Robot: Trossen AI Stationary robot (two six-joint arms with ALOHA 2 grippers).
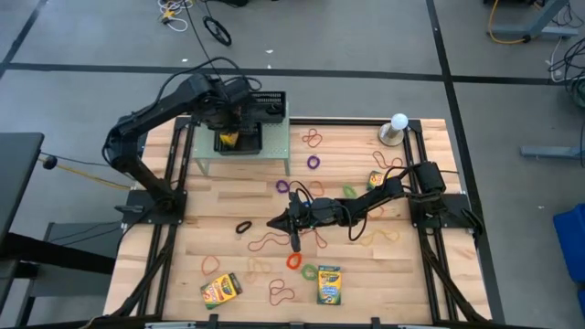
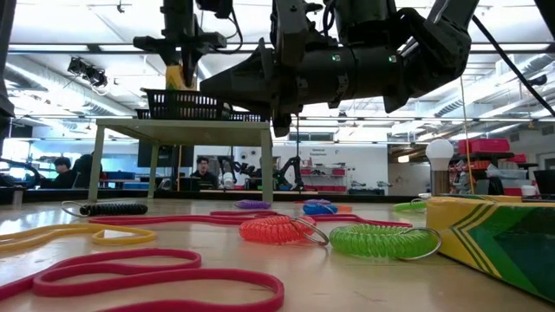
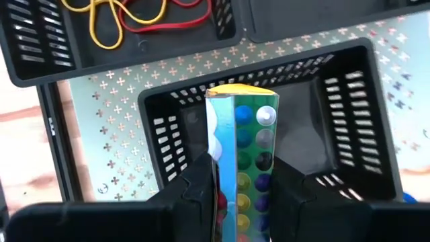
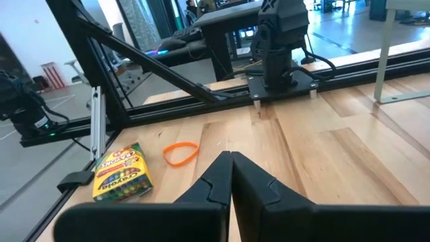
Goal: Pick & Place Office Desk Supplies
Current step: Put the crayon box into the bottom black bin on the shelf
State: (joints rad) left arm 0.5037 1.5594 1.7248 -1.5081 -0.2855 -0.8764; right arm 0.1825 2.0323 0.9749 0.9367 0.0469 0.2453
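A grey concrete floor [image 1: 366, 37] crossed by dark tape lines [image 1: 274, 71] surrounds the pale wooden plank table [image 1: 228, 256]. Loose black and yellow cables [image 1: 196, 18] lie on the floor beyond the table's far edge. Across the table top, the low view opens into a large workshop hall with a white beamed ceiling [image 2: 78, 82] lit by bright strip lights. Seated people [image 2: 204, 171] work at distant desks, and red storage bins [image 2: 490, 146] stand on shelving.
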